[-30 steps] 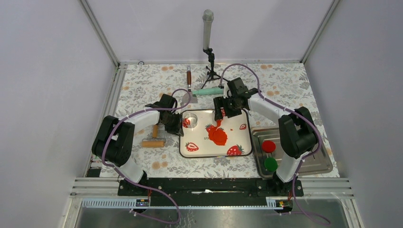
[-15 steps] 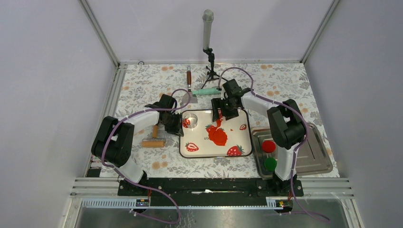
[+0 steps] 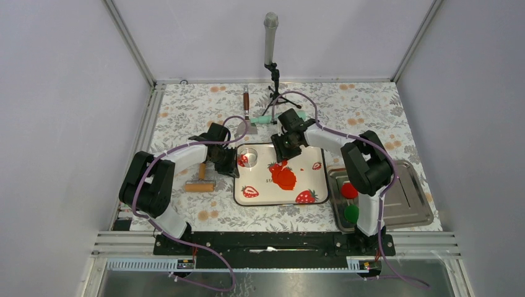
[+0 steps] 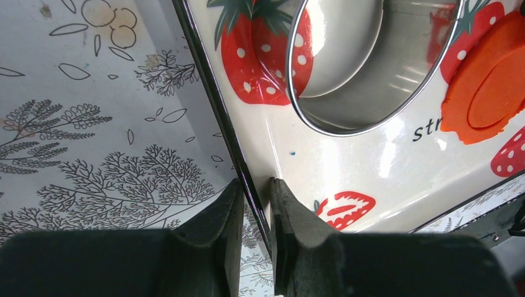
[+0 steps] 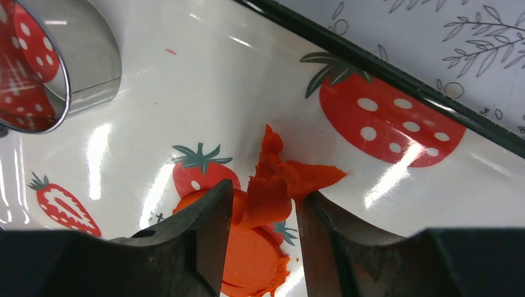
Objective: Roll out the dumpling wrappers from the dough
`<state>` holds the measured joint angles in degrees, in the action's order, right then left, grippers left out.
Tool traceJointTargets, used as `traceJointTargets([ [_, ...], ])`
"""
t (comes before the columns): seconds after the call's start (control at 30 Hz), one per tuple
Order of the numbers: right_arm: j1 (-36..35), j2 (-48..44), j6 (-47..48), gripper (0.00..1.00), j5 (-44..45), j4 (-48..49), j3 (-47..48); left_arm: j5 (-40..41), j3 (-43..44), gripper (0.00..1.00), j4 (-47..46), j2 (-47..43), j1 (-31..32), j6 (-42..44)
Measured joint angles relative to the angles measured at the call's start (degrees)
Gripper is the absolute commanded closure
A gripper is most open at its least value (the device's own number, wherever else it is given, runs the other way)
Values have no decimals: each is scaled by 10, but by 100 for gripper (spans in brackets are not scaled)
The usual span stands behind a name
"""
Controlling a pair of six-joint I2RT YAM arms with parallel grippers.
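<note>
We clear trimmings: left gripper (image 4: 255,185) clamps the strawberry-print tray (image 4: 210,105), right gripper (image 5: 266,195) nips the ragged orange-red clay scrap (image 5: 275,176); next we lift gently.

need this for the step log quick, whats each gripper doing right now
Left gripper: shut on the rim of the tray.
Right gripper: jaws either side of the dough scrap; whether they grip it cannot be told.

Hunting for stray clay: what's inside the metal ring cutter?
Only the tray's glossy white surface and part of a printed strawberry show inside the ring cutter; no clay is visible. Its far side runs out of the left wrist view.
</note>
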<state>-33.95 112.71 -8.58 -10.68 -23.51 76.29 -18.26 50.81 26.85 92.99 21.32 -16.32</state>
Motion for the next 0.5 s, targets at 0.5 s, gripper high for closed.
traceJointTargets([
  [0.5, -23, -1, 62, 76, 18, -9, 0, -1, -1, 98, 0, 0, -2, -7],
])
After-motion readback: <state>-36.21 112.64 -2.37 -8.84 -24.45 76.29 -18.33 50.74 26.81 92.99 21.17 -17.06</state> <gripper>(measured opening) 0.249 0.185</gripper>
